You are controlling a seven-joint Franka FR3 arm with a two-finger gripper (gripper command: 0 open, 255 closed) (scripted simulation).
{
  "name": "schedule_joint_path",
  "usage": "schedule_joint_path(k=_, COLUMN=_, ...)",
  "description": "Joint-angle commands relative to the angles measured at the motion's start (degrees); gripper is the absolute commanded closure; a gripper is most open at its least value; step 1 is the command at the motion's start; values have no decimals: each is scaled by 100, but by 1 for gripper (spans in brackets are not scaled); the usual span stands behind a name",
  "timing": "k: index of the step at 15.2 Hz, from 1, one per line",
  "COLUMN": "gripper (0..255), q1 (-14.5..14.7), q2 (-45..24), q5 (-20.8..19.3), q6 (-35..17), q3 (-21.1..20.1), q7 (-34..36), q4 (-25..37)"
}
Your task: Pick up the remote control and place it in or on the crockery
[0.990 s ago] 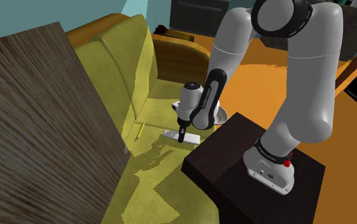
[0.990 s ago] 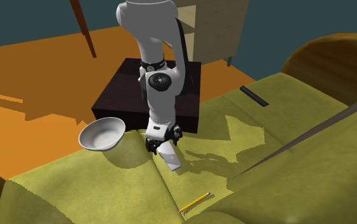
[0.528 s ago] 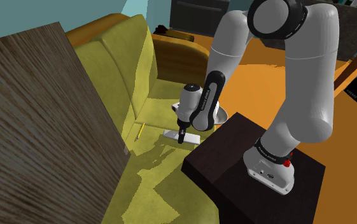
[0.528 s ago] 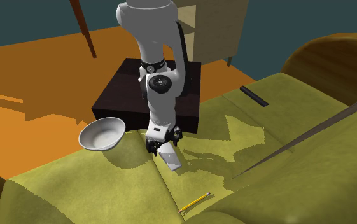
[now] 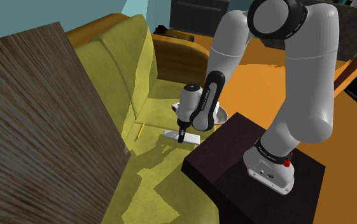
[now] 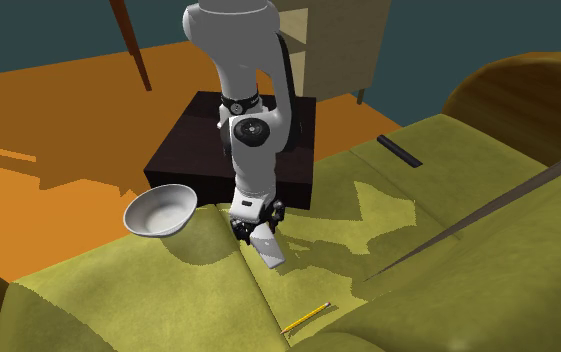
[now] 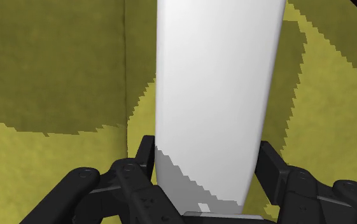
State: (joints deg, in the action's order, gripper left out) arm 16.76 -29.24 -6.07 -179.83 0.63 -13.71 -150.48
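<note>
remote control (image 7: 215,95): one, white
bowl (image 6: 163,210): one
pencil (image 6: 306,317): one
gripper (image 7: 203,159): narrowly parted, clasping the remote control's sides

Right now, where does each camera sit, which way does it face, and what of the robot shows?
Shoulder view: beside and a little behind the stand, looking down over the sofa; the arm and gripper show.
Second exterior view: over the sofa, facing the arm across the seat; arm, gripper and stand show.
Wrist view: on the hand, looking down at the white remote; two black fingers clasp it.
Shared: both exterior views show the gripper on the white remote, from opposite sides.
</note>
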Motion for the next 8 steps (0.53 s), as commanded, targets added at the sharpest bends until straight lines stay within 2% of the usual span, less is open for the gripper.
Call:
schedule_joint_path(k=1, gripper=255, q1=0, q2=1, q5=0, q6=0, q3=0, q7=0, q4=0)
schedule_joint_path(k=4, gripper=255, q1=1, q2=-1, q5=0, q6=-2, q3=0, q7=1, q4=0)
schedule_joint_path(k=8, gripper=255, q1=-60, q2=436, q5=7, q6=278, q3=-59, q7=-16, q4=-158)
